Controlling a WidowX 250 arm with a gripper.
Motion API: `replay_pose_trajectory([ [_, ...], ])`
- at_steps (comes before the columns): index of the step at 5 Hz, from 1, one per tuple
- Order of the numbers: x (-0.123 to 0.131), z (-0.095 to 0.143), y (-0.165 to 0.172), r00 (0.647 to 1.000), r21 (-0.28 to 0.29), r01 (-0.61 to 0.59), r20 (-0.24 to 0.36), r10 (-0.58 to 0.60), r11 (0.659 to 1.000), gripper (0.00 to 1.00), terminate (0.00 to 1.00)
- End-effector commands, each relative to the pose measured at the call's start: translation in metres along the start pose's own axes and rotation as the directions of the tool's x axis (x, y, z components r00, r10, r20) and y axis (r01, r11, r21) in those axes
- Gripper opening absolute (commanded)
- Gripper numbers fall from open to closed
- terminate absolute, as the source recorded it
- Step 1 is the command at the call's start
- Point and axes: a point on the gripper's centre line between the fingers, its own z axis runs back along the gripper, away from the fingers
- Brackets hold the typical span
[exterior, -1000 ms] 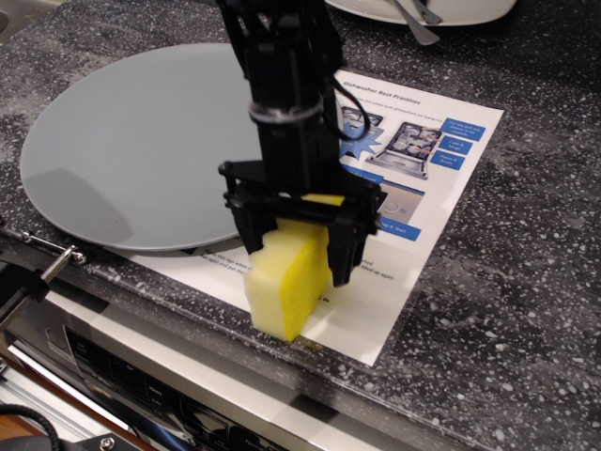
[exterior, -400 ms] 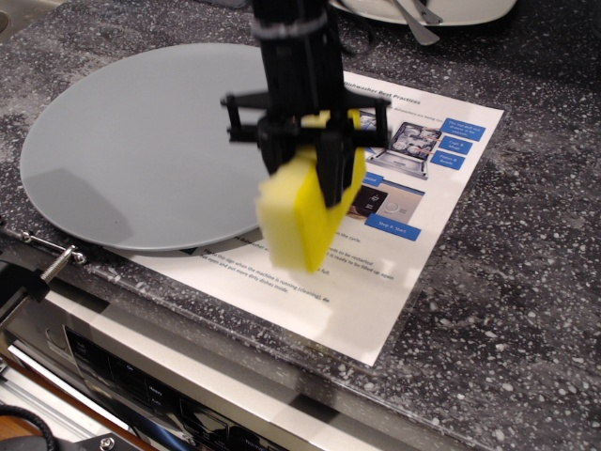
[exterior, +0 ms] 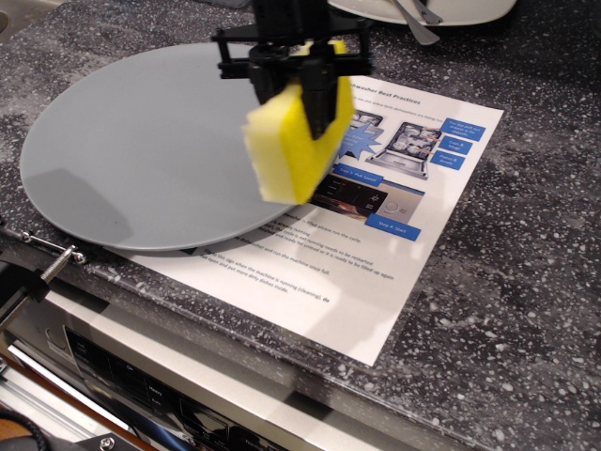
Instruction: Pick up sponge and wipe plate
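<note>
The grey-blue plate [exterior: 141, 141] lies flat on the dark speckled counter at the left. My black gripper [exterior: 291, 80] is shut on the yellow sponge [exterior: 293, 141] and holds it in the air, tilted, over the plate's right edge and the printed sheet. The sponge hangs below the fingers, clear of both plate and paper. The arm comes down from the top of the view and hides part of the plate's far edge.
A printed dishwasher leaflet [exterior: 376, 216] lies under the plate's right side. A white dish with a utensil [exterior: 423, 11] stands at the back. A metal clamp [exterior: 56, 258] sits at the counter's front edge, above an appliance panel [exterior: 160, 395].
The gripper has lifted the sponge off the paper near the front edge and carried it up and back toward the plate.
</note>
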Motion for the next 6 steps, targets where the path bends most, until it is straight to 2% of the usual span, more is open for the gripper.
replay_pose_trajectory([
  [1,0.015,-0.015,0.041,0.995,0.104,0.009,0.095,-0.019,0.994,0.00,0.00],
  [3,0.024,-0.019,0.061,0.994,0.130,-0.037,0.103,0.024,0.991,0.00,0.00],
  [5,0.046,-0.003,0.088,0.992,0.161,-0.097,0.100,0.082,0.982,0.00,0.00],
  [6,0.052,-0.003,0.108,0.994,0.193,-0.105,0.057,0.096,0.975,0.00,0.00],
])
